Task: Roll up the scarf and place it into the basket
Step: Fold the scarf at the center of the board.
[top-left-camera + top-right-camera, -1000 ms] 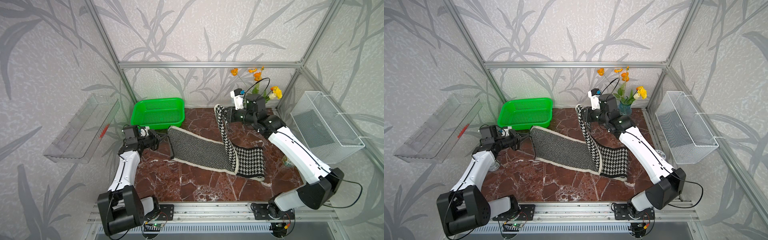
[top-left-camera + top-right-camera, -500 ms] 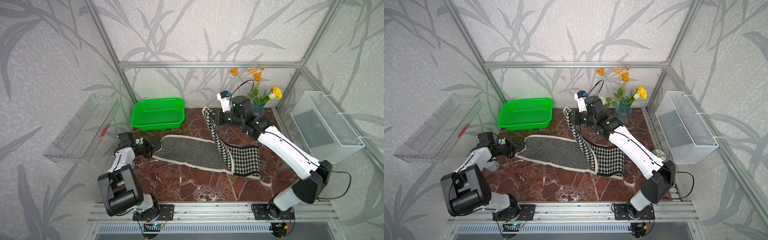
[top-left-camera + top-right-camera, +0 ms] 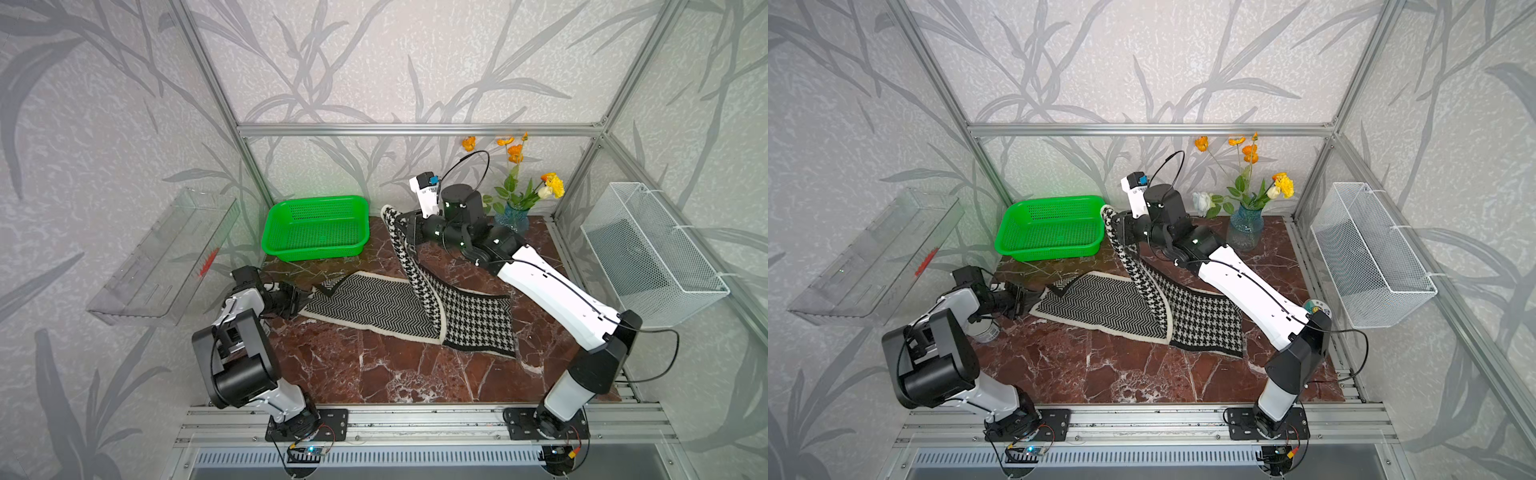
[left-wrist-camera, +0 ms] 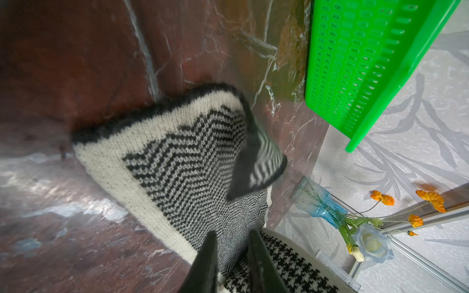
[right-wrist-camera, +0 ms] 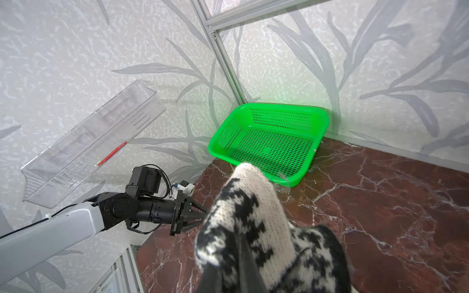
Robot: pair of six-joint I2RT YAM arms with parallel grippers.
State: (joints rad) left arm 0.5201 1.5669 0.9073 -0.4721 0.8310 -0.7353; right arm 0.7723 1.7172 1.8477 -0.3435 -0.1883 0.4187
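Note:
The black-and-white scarf lies across the marble table, herringbone face up on the left and houndstooth on the right. My right gripper is shut on its houndstooth end and holds that end raised, close to the right side of the green basket. My left gripper is open, low over the table at the scarf's left end, which has one corner folded over. The basket holds nothing.
A clear plastic tray hangs on the left wall and a white wire basket on the right wall. A blue vase of flowers stands at the back right. A small white can sits beside the left arm.
My left gripper lowered the scarf's left end toward the table, then opened and let it go. My right gripper carried the raised end leftward toward the basket.

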